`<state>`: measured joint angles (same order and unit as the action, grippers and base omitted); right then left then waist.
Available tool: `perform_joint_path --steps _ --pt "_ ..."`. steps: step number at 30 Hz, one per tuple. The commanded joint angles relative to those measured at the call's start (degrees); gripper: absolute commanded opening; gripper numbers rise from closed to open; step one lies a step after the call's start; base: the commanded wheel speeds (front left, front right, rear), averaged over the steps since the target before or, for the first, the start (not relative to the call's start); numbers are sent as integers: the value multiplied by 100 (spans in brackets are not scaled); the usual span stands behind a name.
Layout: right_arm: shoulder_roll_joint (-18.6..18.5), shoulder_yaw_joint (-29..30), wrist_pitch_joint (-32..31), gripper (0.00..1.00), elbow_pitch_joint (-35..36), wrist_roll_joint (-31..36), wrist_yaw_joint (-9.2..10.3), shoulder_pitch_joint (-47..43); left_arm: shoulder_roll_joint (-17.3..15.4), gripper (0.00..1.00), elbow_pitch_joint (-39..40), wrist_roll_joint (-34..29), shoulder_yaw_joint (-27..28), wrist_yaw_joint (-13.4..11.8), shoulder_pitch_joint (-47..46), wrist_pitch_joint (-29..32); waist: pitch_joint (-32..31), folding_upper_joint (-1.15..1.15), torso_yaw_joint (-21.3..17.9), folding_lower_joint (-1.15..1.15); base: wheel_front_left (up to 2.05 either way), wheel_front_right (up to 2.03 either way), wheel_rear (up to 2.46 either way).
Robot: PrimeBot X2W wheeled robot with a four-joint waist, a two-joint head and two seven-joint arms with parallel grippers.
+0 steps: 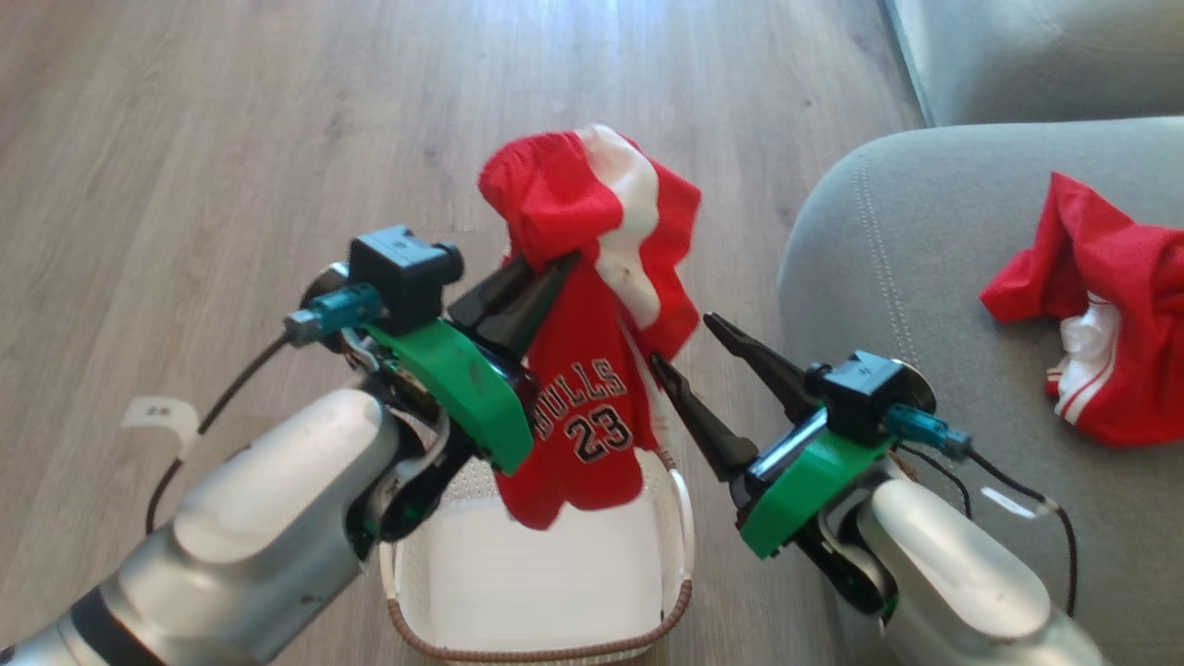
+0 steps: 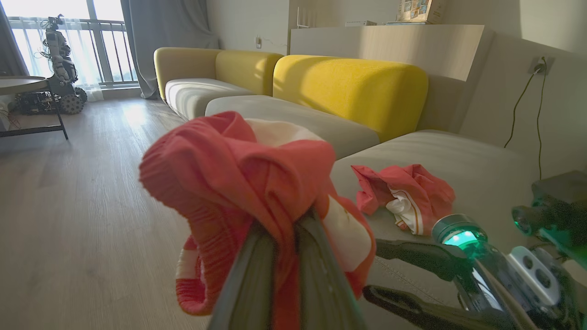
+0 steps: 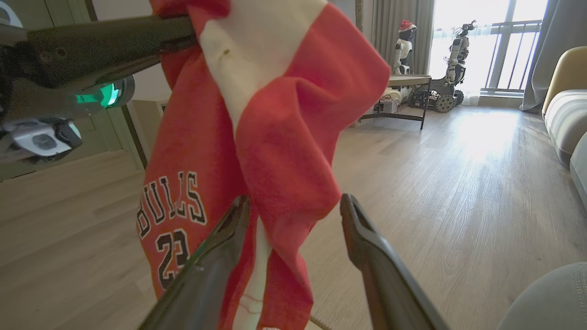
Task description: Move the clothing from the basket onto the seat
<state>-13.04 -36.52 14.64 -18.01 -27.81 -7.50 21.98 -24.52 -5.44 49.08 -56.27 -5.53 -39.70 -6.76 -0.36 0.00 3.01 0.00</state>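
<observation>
My left gripper [image 1: 548, 268] is shut on a red garment [image 1: 592, 305] with white trim and a "23" print, which hangs above the cream basket [image 1: 683, 518]. In the left wrist view the bunched garment [image 2: 238, 183] wraps over the closed fingers [image 2: 257, 284]. To its right my right gripper [image 1: 683, 340] stands open, and the cloth's lower edge hangs between its fingertips [image 3: 238, 215] in the right wrist view. Another red garment [image 1: 1101, 314] lies crumpled on the grey seat [image 1: 888, 240], also visible as a red heap [image 2: 403, 195] on the cushion [image 2: 477, 174].
Wooden floor [image 1: 231, 139] stretches to the left and behind the basket. A second grey cushion [image 1: 1036, 55] lies at the top right. Yellow-backed sofa sections [image 2: 348, 87] and a low table [image 2: 27, 87] with another robot stand farther off.
</observation>
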Motion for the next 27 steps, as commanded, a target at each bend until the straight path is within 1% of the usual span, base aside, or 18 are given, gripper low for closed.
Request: perform_joint_path --steps 1,9,14,15,16,19,27 --pt "64 -149 35 100 -22 -117 1 327 -59 0 182 -65 214 29 -400 10 -22 0 88 0 0 0 0" --pt "205 -498 35 100 -734 -536 1 796 175 0 279 -129 -33 87 -421 99 -88 0 408 0 0 0 0" --pt "268 -589 35 100 -877 -588 1 994 245 0 313 -143 -104 111 -448 132 -84 0 527 0 0 0 0" --pt "280 -611 35 80 -898 -597 1 1030 252 0 313 -143 -114 116 -450 134 -81 0 546 0 0 0 0" --pt "294 -644 35 0 -885 -621 1 1052 258 0 310 -142 -122 121 -451 134 -78 0 566 0 0 0 0" --pt "268 -749 36 0 -889 -700 1 1084 263 0 287 -131 -132 126 -446 130 -75 0 602 0 0 0 0" --pt "229 -711 36 0 -839 -770 1 1092 208 0 235 -107 -108 101 -432 108 -70 0 564 0 0 0 0"
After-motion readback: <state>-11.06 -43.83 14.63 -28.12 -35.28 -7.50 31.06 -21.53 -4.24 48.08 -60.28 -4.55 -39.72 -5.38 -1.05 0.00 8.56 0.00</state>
